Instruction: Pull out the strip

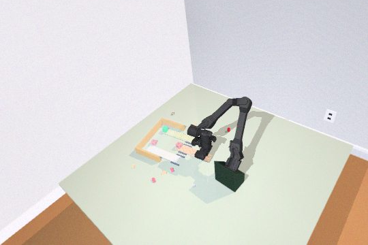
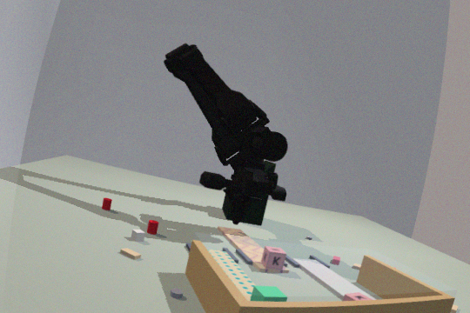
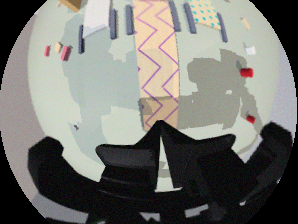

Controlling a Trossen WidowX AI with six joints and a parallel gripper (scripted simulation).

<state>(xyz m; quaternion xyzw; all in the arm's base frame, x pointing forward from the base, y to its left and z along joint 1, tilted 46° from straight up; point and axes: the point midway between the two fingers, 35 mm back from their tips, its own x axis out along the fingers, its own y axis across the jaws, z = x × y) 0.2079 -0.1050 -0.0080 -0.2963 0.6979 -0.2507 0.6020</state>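
A pink cube (image 1: 179,145) (image 2: 274,259) with the letter K rests on the inner end of the zigzag strip (image 1: 189,150) (image 2: 244,243) (image 3: 155,60). The strip's outer end points toward the arm's base. My gripper (image 1: 200,156) (image 2: 235,222) (image 3: 159,123) is shut, with nothing seen between its fingertips. It points down just above the strip's outer end. A white strip (image 1: 163,154) (image 2: 326,275) (image 3: 97,17) lies on one side. A cream strip with teal dots (image 1: 178,135) (image 2: 231,266) (image 3: 204,14) lies on the other.
A wooden wall (image 1: 148,156) (image 2: 339,305) surrounds the strips on three sides. A green block (image 1: 165,128) (image 2: 269,293) and another pink cube (image 1: 154,142) (image 2: 357,296) are inside. Dark guide bars (image 3: 129,20) (image 3: 175,16) flank the zigzag strip. Red cylinders (image 2: 107,203) (image 2: 152,227) stand outside.
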